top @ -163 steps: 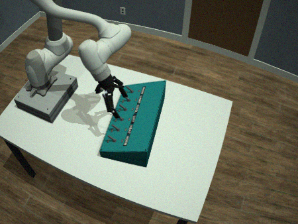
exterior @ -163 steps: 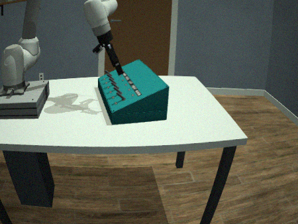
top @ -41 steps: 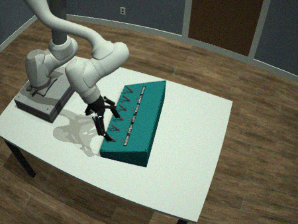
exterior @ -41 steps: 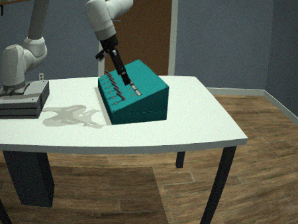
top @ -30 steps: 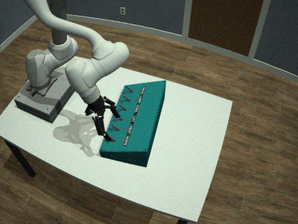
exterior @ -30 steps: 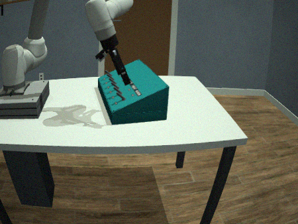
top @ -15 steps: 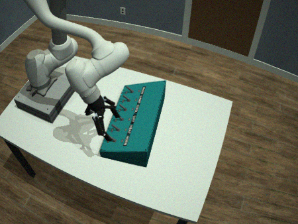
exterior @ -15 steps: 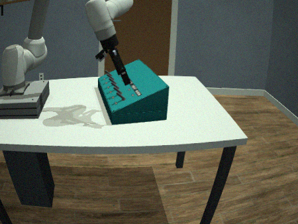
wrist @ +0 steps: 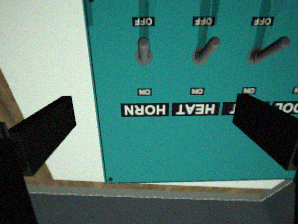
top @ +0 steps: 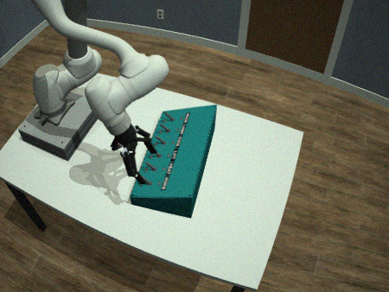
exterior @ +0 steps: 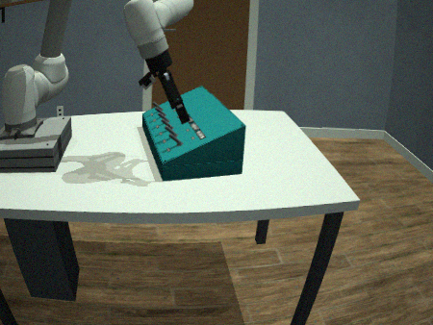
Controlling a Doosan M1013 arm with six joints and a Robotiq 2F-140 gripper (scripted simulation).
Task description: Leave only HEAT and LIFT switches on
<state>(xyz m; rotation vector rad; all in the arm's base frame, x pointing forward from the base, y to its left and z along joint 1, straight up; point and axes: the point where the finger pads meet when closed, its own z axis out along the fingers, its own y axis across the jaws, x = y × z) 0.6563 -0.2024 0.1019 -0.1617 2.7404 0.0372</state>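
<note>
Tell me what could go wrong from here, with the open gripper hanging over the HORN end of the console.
1. The console lies loose on the table; a hard push on a lever may slide it instead of flipping the switch.
2. The gripper is wide open, and the HORN lever and HEAT lever sit close together, so a finger could catch the wrong one.

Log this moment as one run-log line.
pincer: open, empty | position: over console near HORN switch and HEAT switch | contact: none visible
</note>
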